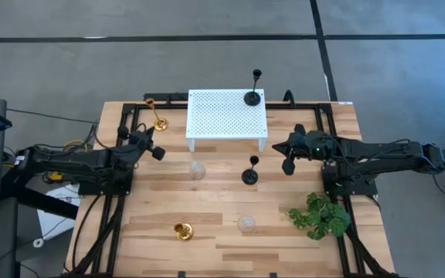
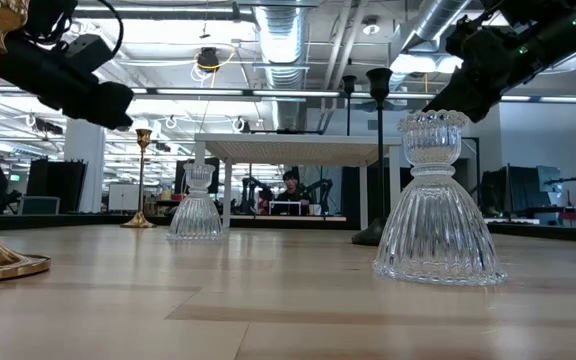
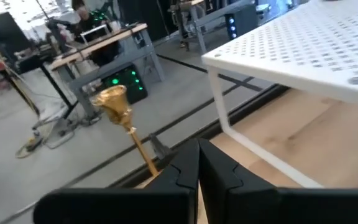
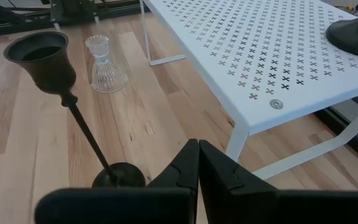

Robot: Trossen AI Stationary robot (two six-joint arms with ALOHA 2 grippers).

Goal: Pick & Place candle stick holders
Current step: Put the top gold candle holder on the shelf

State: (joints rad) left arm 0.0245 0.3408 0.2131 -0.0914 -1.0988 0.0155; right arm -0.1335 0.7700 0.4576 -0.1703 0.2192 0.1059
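Note:
A tall black candle stick holder (image 1: pixel 253 96) stands by its base on the white perforated platform (image 1: pixel 215 116). A second tall black one (image 4: pixel 73 112) stands on the table in front of the platform, close ahead of my shut right gripper (image 4: pixel 199 148), untouched. A tall gold holder (image 3: pixel 126 118) stands at the far left, just beyond my shut left gripper (image 3: pixel 199 148). Two clear glass holders (image 1: pixel 198 170) (image 1: pixel 246 224) and a tall gold one (image 1: pixel 183 230) rest on the wood. Both grippers hover clear of the table with nothing between their fingers.
A green leafy plant (image 1: pixel 321 215) sits at the near right, beside the right arm's base. Black frame rails (image 1: pixel 130 116) run along the table's left, right and far sides. Bare wood lies between the two glass holders and toward the near edge.

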